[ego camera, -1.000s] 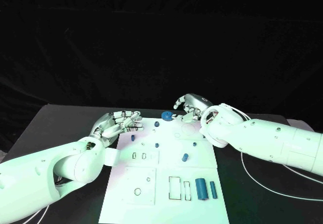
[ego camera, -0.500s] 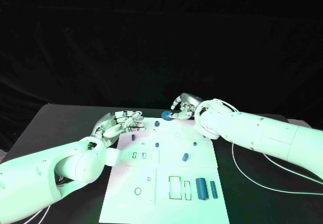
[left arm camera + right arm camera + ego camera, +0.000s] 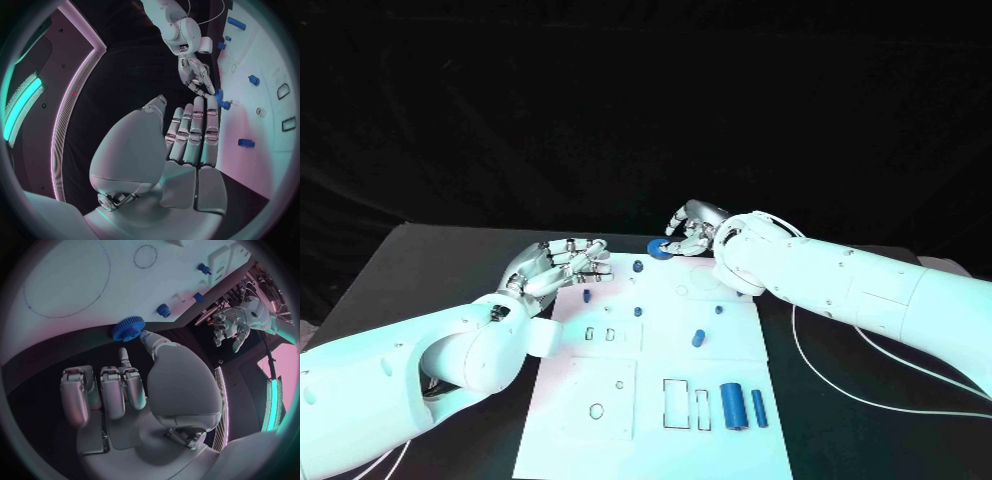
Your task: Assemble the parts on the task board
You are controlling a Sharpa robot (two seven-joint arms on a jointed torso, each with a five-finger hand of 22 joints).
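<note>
The white task board lies in the middle of the black table. A blue gear is at the board's far edge, tilted up, and my right thumb tip touches its rim, the fingertips still clear of it. In the right wrist view the gear sits just past the thumb tip, with the other fingers curled in. My left hand hovers at the board's far left corner, fingers straight and holding nothing. The left wrist view shows that hand, with the right hand over the gear.
Small blue pegs stand on the board's far half. Two blue cylinders lie near the front right beside rectangular slots. A white cable trails right of the board.
My right hand has drawn left and closer in on the gear, and its forearm has swung nearer the board. The gear stays in place. The left hand has hardly moved.
</note>
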